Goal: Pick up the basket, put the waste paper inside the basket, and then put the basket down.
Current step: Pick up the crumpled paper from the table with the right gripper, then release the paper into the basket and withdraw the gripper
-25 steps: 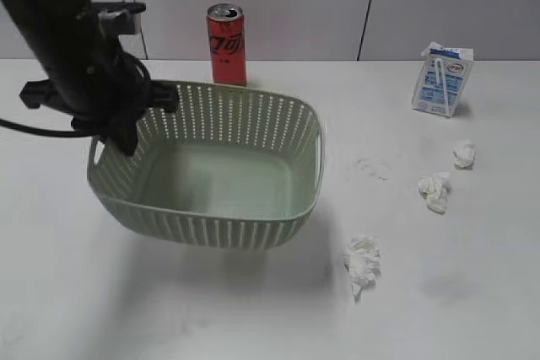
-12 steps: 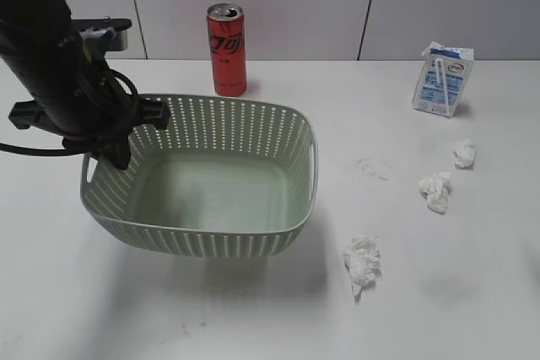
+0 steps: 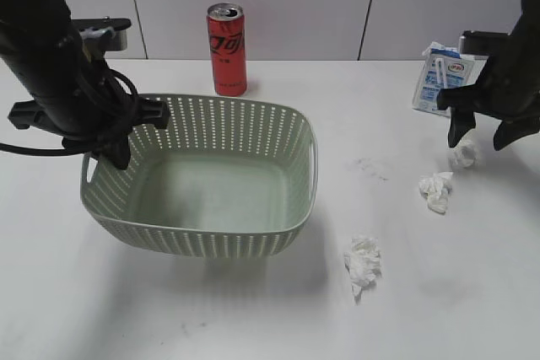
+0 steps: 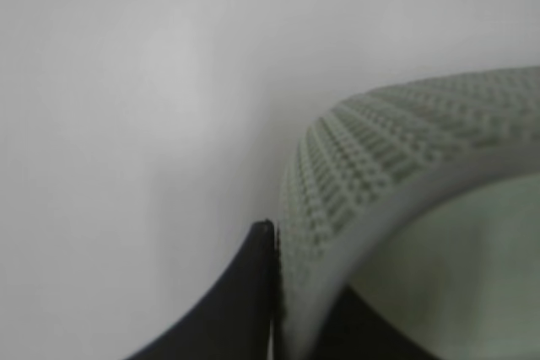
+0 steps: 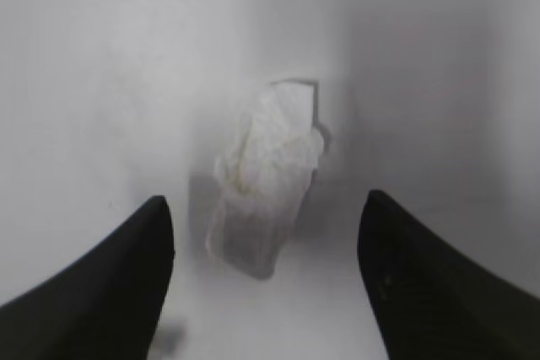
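The pale green basket [image 3: 211, 183] is held tilted above the table. My left gripper [image 3: 114, 149] is shut on its left rim; the left wrist view shows the rim [image 4: 354, 174] pinched by a black finger [image 4: 283, 292]. Three wads of waste paper lie on the table at the right: a far one [image 3: 463, 154], a middle one [image 3: 435, 190] and a near one [image 3: 363, 261]. My right gripper [image 3: 483, 134] is open just above the far wad, which sits between its fingers in the right wrist view [image 5: 266, 179].
A red can [image 3: 226, 48] stands behind the basket. A blue-and-white milk carton [image 3: 440, 79] stands at the back right, close behind my right arm. The table [image 3: 253, 318] is white.
The basket moved slightly left and down, then held still. My right arm has come into view from the right and hangs over the far wad.
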Robot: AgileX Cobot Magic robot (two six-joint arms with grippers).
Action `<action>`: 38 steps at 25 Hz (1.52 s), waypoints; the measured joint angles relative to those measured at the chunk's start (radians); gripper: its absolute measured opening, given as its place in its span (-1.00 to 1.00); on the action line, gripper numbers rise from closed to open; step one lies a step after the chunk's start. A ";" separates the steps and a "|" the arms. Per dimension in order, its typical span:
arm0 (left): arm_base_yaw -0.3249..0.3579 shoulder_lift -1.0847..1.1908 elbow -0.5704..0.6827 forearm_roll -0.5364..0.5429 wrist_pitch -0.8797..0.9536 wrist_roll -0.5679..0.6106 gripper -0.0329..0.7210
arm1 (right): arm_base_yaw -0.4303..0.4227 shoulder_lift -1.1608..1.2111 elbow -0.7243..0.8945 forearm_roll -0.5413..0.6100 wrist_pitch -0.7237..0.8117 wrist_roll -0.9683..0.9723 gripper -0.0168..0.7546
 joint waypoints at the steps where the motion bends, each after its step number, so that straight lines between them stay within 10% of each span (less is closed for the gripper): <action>1: 0.000 0.000 0.000 0.000 0.000 0.000 -0.91 | 0.000 0.038 -0.024 -0.010 0.007 0.000 0.38; 8: 0.000 0.000 0.000 0.000 0.001 0.000 -0.91 | 0.000 0.126 -0.066 -0.025 0.013 0.002 0.33; 14: 0.000 0.000 0.000 0.000 0.005 0.000 -0.91 | 0.000 0.116 -0.069 -0.025 0.035 0.003 -0.74; 21: 0.000 0.000 0.000 0.000 0.000 0.000 -0.91 | 0.057 -0.093 -0.064 -0.011 0.082 -0.075 -0.74; 34: 0.000 0.000 0.000 -0.001 -0.024 0.000 -0.91 | 0.583 -0.361 -0.066 0.275 0.124 -0.315 -0.73; 38: 0.000 0.000 0.000 -0.001 -0.025 0.000 -0.91 | 0.626 -0.323 -0.064 0.352 0.129 -0.346 -0.11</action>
